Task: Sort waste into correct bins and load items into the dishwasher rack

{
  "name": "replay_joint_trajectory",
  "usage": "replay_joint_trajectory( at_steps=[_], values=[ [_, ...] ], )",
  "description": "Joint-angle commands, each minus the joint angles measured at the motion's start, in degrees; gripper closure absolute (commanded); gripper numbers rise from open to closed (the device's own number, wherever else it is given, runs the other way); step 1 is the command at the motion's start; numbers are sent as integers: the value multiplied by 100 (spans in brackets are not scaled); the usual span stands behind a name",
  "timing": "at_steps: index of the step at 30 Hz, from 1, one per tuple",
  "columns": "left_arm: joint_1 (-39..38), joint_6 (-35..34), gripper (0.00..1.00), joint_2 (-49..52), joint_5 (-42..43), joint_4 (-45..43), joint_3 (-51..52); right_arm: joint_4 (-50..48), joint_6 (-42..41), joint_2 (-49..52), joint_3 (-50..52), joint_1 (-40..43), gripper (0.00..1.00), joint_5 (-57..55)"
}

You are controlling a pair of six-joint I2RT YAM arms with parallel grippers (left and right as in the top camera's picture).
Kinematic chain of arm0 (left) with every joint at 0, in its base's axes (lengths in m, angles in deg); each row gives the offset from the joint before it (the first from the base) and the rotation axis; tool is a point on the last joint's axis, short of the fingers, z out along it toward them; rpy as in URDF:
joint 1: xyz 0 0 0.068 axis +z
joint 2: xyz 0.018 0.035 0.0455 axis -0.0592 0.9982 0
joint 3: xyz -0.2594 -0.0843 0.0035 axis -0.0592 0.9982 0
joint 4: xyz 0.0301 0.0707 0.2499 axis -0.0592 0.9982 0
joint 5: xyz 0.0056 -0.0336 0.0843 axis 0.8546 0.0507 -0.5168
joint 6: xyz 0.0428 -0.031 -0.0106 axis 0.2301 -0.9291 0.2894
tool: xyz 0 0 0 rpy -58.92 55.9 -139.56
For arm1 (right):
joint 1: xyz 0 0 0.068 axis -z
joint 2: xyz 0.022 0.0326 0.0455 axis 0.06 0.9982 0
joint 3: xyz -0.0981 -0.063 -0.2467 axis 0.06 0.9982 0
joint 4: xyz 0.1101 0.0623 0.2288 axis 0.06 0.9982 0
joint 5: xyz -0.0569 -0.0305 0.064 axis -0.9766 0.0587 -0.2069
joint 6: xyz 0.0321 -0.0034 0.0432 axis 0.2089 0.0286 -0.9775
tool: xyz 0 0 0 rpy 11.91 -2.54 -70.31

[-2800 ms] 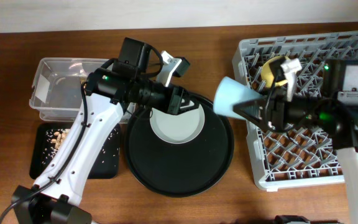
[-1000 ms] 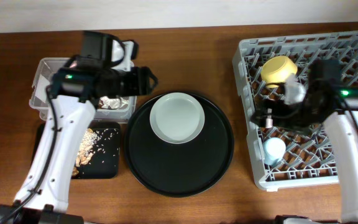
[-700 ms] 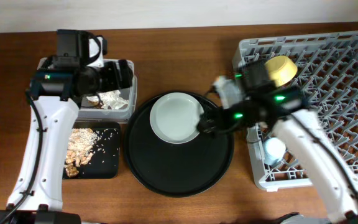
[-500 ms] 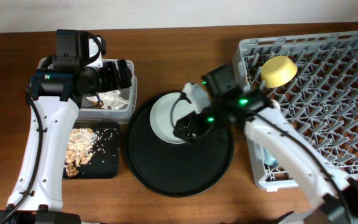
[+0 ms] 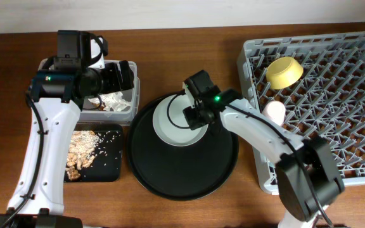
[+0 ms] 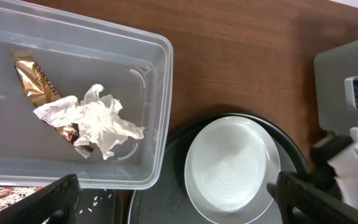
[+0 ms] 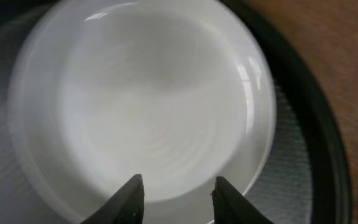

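I have the right gripper [image 5: 194, 119] reached across to the pale round plate [image 5: 173, 121], which lies flat in the far half of the round black tray [image 5: 182, 174]. From overhead the gripper sits over the plate's right edge. In the right wrist view its two fingertips [image 7: 132, 194] stand partly apart with a clear gap between them, and the plate [image 7: 142, 106] fills the picture just beyond them. The rim runs under the tips. I cannot tell whether they touch it, and nothing is clamped between them.

The left gripper [image 5: 124, 76] hangs over the right end of the clear tub [image 5: 49, 95] at far left, jaws spread wide and holding nothing. Its own camera looks down on the crumpled white napkin [image 6: 95, 118] and the gold-brown wrapper [image 6: 35, 79], which lie together inside the tub. The plate [image 6: 232, 168] is off to the right.

Near the tub, the black rectangular tray [image 5: 109, 166] holds the tan food scraps [image 5: 81, 151].

On the right, the grey rack [image 5: 334, 126] carries the yellow bowl [image 5: 282, 71] at its far left. A pale cup [image 5: 273, 112] sits on its left side, just right of the right arm.
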Motion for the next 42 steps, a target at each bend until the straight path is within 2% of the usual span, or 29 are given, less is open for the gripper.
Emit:
replay_joint_trajectory(
  at_steps=[1,12,15,19,21,25,29,33,38,42],
  values=[
    [0,7,1,-98,-44,-7,-103,-101,-367,273,-55,15,62,-955],
    [0,7,1,-98,-44,-7,-103,-164,-472,367,92,46,59,-1084],
    [0,7,1,-98,-42,-7,-103,-380,-774,367,308,157,51,-1102],
    [0,7,1,-98,-44,-7,-103,-595,-774,369,511,313,51,-1008],
    [0,7,1,-98,-44,-7,-103,-621,-772,369,555,315,55,-960],
    [-2,7,1,-98,-42,-7,-103,-741,-774,389,560,304,56,-380],
    [0,7,1,-98,-44,-7,-103,-796,-780,485,560,299,66,-236],
    [0,7,1,-98,-44,-7,-103,-828,-798,669,560,299,67,-234],
    [0,7,1,-98,-44,-7,-103,-804,-793,675,540,299,96,-236],
    [0,7,1,-96,-44,-7,-103,-595,-697,330,334,306,96,-330]
  ],
)
